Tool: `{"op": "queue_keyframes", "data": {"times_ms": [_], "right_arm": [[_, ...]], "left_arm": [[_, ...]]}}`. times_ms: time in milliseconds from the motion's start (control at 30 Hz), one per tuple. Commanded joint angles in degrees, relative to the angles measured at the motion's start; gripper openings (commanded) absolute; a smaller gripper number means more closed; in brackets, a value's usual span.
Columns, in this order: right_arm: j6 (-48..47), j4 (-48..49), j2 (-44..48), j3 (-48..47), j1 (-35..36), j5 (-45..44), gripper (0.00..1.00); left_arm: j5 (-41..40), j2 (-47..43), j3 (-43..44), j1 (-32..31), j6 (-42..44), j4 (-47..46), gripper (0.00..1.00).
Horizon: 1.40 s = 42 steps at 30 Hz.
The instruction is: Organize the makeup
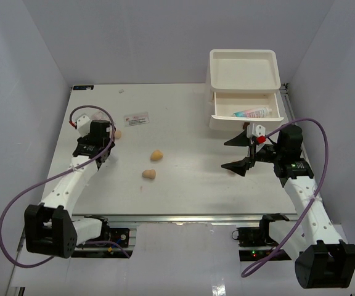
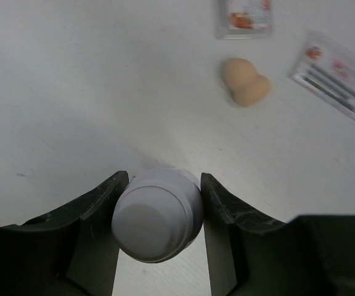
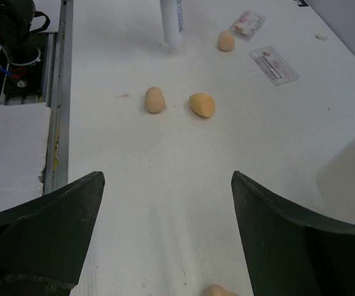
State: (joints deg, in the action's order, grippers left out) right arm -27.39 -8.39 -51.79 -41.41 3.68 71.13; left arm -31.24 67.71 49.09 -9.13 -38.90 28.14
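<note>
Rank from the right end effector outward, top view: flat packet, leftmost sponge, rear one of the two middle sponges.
1. Rear middle sponge, centre.
2. Flat packet, rear left.
3. Leftmost sponge, far left.

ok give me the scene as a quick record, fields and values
left gripper: shut on the upright white bottle
right gripper: open, empty, near the drawer unit
tan sponges: loose on the table
packets: two, lying flat on the table
open drawer: holds one tube
</note>
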Motion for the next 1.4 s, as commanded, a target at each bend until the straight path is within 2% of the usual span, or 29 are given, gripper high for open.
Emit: {"op": "queue_keyframes", "data": {"times_ms": [0, 133, 300, 500, 633, 800, 967, 1167, 1367], "right_arm": [[0.3, 1.7, 0.9, -0.3, -0.9, 1.2, 0.9], [-1.8, 0.0, 1.1, -0.4, -1.4, 2.4, 0.9], [-11.4, -8.0, 1.9, -0.8, -1.2, 8.1, 0.9], [-10.9, -10.3, 1.6, -5.6, 5.5, -9.3, 0.9], [-3.4, -11.3, -2.9, -15.8, 14.3, -27.3, 0.9], [7.0, -13.7, -12.6, -27.0, 26.8, -36.9, 0.9], [17.8, -16.6, -24.0, -34.9, 36.3, -47.9, 0.9], [20.8, -15.4, -30.6, -38.0, 39.6, -49.4, 0.9], [20.2, -14.8, -33.1, -39.1, 40.3, -49.6, 0.9]], "left_arm": [[17.7, -7.8, 2.7, 0.1, 1.9, -6.8, 0.08], [28.2, -9.1, 5.1, 0.0, -0.5, -8.5, 0.03], [46.2, -7.5, 4.3, 0.0, -7.7, -14.3, 0.01], [59.0, -3.9, 4.9, -2.4, -10.8, -19.7, 0.0], [61.6, -3.0, 6.1, -5.2, -10.4, -20.0, 0.0], [61.6, -2.8, 5.3, -8.2, -10.1, -20.5, 0.0], [61.6, -2.8, 3.8, -11.0, -11.2, -22.6, 0.0], [62.6, -2.4, 3.5, -12.3, -11.8, -24.1, 0.0], [63.3, -2.3, 2.8, -12.6, -11.8, -24.4, 0.0]]}}
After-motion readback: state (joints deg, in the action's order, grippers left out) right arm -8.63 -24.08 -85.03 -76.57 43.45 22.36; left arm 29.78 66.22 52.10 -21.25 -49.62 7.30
